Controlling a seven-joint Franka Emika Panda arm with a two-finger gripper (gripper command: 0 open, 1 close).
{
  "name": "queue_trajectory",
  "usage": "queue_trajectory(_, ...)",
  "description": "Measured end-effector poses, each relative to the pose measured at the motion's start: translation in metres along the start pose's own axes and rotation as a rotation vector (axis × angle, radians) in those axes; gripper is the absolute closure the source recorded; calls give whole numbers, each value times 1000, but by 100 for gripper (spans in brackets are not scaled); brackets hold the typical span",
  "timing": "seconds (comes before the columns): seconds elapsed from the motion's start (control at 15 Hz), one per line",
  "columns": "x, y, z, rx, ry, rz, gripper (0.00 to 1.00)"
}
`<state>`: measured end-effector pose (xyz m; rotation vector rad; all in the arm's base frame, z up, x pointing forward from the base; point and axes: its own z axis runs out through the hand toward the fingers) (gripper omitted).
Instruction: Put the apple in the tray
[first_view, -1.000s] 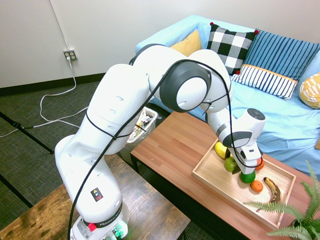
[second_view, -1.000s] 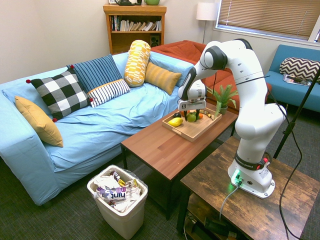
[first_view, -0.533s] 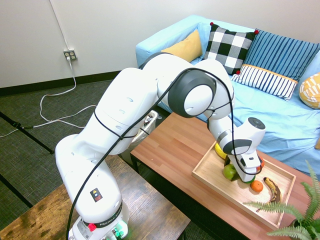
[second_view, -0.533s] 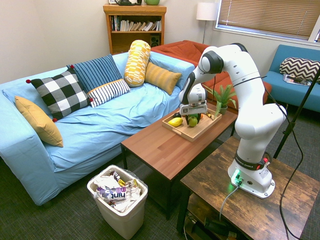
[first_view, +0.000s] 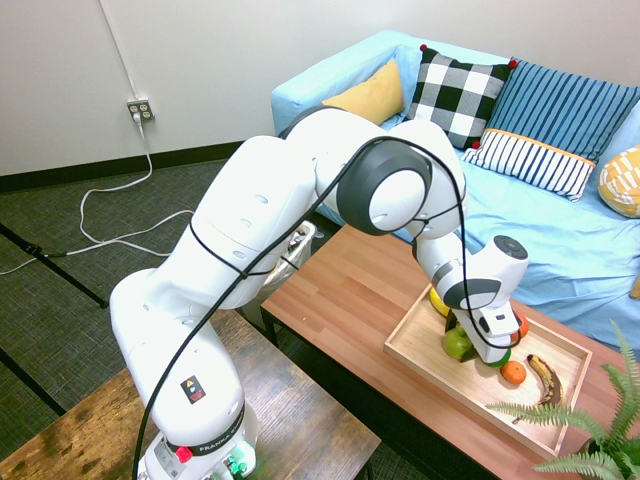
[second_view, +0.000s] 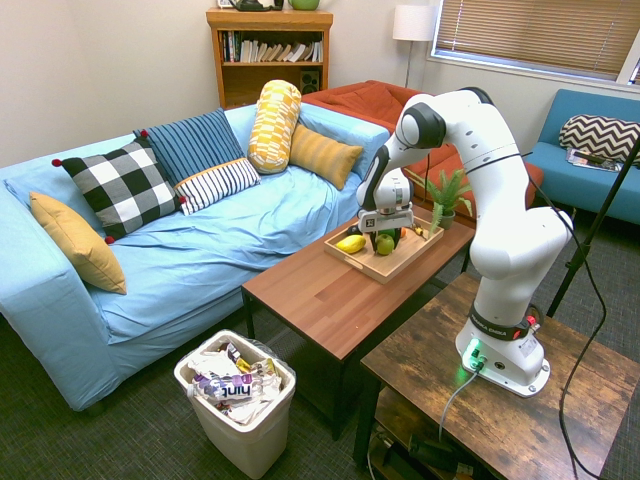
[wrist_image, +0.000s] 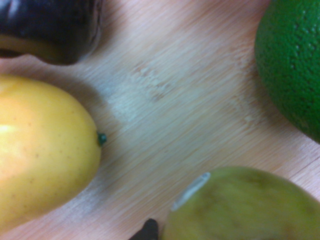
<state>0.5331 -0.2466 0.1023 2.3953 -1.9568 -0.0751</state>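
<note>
The claw (first_view: 468, 340) points straight down into the tray (first_view: 425, 357), low over the fruit; a second ago it hung higher above the wooden floor, and since the half-second-old picture it has not shifted. How far its fingers stand apart cannot be told from either outside view, since the white hand covers them, so whether it has hold of the apple (first_view: 458, 344) is also unclear. A second ago the apple rode clear of the tray floor under the hand; now it sits down in the tray, directly beneath the claw and touching or all but touching it, peeking out at about 8 o'clock of the hand in the first exterior view. In the wrist view the apple (wrist_image: 245, 205) fills the near edge, with bare pale wood beyond it. Around it in the first exterior view, a yellow fruit (first_view: 438, 301) lies at 11 o'clock of the claw, just beside it, a darker green fruit (first_view: 500, 358) shows at 4 o'clock under the hand, an orange fruit (first_view: 513, 372) lies further out at 4 o'clock, and a blackened banana (first_view: 545, 375) lies beyond that. The tray rests on the reddish wooden coffee table (first_view: 345, 290), towards its end nearest the blue sofa (first_view: 560, 220).
</note>
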Motion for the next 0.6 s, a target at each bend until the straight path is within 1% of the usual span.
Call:
queue_trajectory(0.13, 1, 0, -7, 12, 1, -9, 0)
queue_trajectory(0.27, 5, 5, -25, 35, 4, -16, 0)
queue_trajectory(0.6, 13, 33, -110, 108, 26, -16, 0)
